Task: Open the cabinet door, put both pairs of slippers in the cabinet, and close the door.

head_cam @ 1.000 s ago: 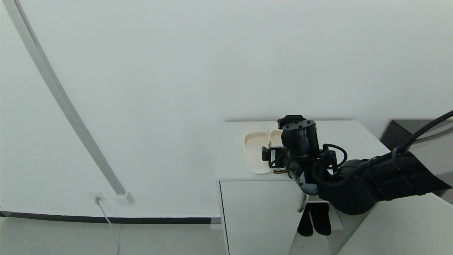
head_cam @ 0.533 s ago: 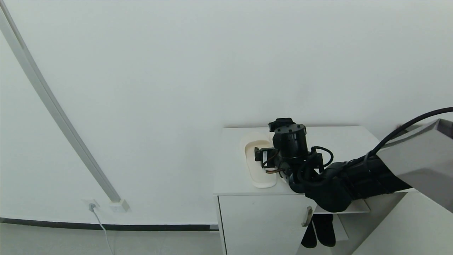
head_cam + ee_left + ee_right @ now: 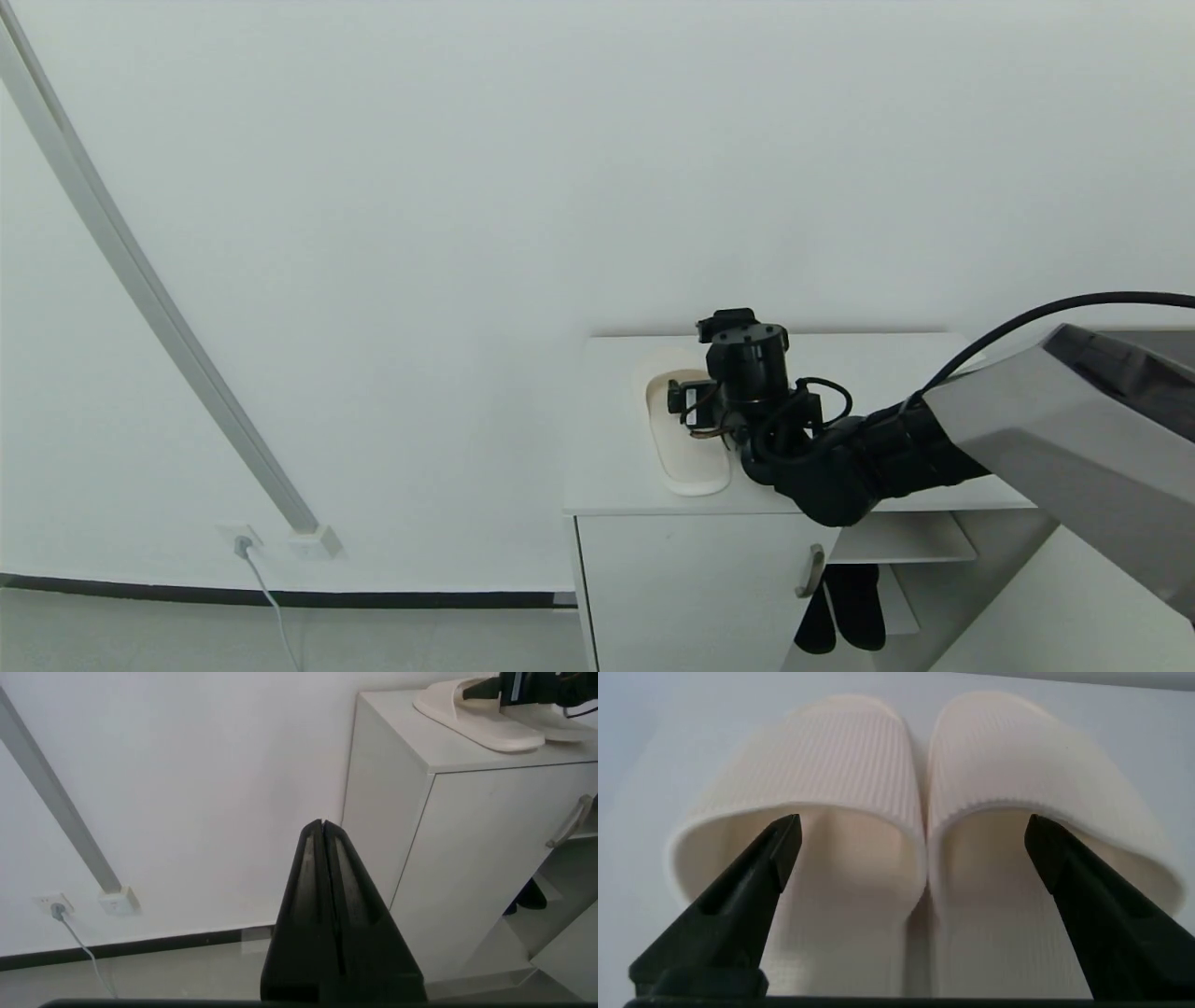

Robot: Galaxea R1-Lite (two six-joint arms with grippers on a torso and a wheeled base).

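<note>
Over the pair of cream ribbed foam slippers (image 3: 868,784) on top of the white cabinet (image 3: 691,579), the right gripper (image 3: 913,835) is spread wide and empty, one finger above each slipper's middle. Their long axes run away from it, toes toward the wall. The left gripper (image 3: 322,835), clenched on nothing, hangs low and well apart, so the right arm is nearer. Black slippers (image 3: 845,607) lie inside the cabinet.

Cream slippers (image 3: 689,462) side by side atop white cabinet (image 3: 607,448); black pair (image 3: 845,607) inside, door (image 3: 1074,635) open.
</note>
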